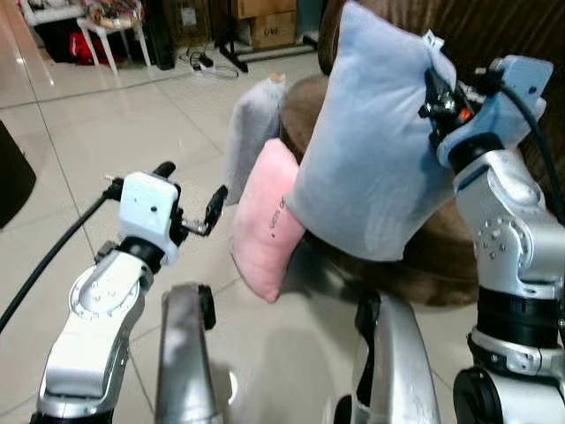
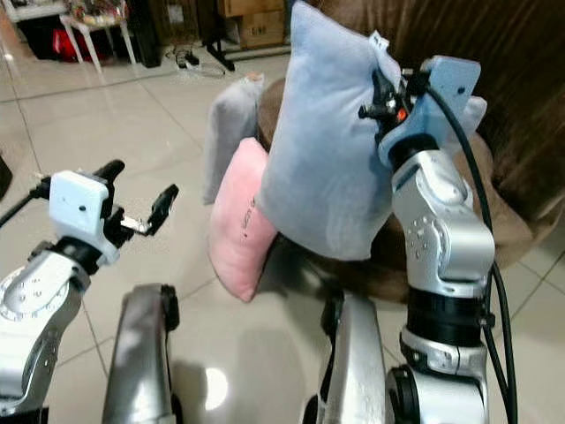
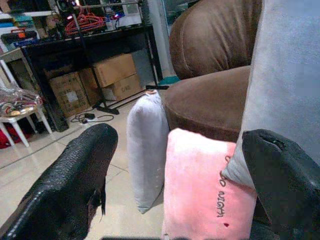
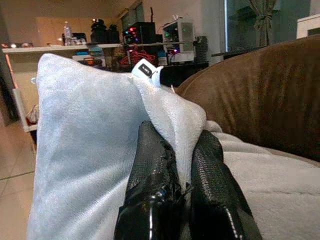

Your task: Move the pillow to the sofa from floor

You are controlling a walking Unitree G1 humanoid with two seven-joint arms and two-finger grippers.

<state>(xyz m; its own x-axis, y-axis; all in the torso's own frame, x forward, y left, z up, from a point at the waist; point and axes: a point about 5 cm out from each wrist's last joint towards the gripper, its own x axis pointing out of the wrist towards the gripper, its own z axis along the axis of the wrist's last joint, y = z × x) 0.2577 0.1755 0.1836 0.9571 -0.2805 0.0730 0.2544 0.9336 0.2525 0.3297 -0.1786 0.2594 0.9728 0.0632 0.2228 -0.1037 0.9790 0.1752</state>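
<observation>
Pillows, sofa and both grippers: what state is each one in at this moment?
Light blue pillow: lifted off the floor, pinched at an edge, hanging against the sofa front.
Pink pillow: on the floor, upright, leaning on the sofa.
Grey pillow: on the floor, upright, against the sofa.
Brown sofa: seat bare in the part shown.
Right gripper: fingers shut on the light blue pillow's edge.
Left gripper: fingers open, empty, above the floor.

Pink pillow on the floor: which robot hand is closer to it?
Left. The left gripper hovers open beside the pink pillow, not touching. The right gripper is up by the sofa, pinching the blue pillow.
</observation>
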